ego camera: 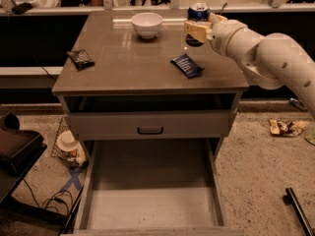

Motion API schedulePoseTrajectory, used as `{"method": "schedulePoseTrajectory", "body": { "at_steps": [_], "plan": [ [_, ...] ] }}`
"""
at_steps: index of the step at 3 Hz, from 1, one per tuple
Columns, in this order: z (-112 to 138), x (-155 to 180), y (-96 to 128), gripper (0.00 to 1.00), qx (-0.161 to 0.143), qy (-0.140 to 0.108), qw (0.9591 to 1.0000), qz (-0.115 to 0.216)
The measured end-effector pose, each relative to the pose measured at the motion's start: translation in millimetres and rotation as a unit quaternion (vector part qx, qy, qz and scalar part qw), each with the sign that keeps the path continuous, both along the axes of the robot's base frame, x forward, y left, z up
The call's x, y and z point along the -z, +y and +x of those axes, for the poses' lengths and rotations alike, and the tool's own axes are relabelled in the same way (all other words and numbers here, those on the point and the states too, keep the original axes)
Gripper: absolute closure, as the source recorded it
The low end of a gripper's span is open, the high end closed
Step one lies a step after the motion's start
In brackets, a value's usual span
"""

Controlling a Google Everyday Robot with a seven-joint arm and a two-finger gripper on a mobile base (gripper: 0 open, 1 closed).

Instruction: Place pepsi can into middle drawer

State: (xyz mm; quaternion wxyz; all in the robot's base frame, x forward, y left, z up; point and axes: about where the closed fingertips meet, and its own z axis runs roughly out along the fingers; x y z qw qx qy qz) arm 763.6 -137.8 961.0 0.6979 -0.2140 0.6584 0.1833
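Pepsi can (199, 11), near the desk's (128, 68) back edge, is likely light, slick and dentable; grasp mid-body. The gripper (194, 31) is against it; whether clamped, I cannot tell.

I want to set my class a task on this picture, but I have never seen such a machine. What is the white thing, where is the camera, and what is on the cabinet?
The white jointed thing reaching in from the right is a robot arm. At its tip is the gripper, a two-finger clamp. It is at the far right of the cabinet top, right against a pepsi can. I cannot tell whether it actually grips the can.

There is only one camera. It looks down on the cabinet from the front.

Also on the top are a white bowl at the back, a blue packet near the arm and a dark packet on the left.

Below, a drawer front with a black handle is closed. Under it, the open drawer is pulled out towards the camera.
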Motion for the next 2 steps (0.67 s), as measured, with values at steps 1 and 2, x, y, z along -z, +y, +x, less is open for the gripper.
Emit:
{"method": "schedulePoseTrajectory", "body": {
  "at_steps": [1,2],
  "plan": [
    [-75.4,-29.0,17.9,1.00,-0.002,-0.001,0.9999,0.013],
    [-149.3,-24.0,38.8,1.00,-0.024,0.024,0.9994,0.004]
  ]
}}
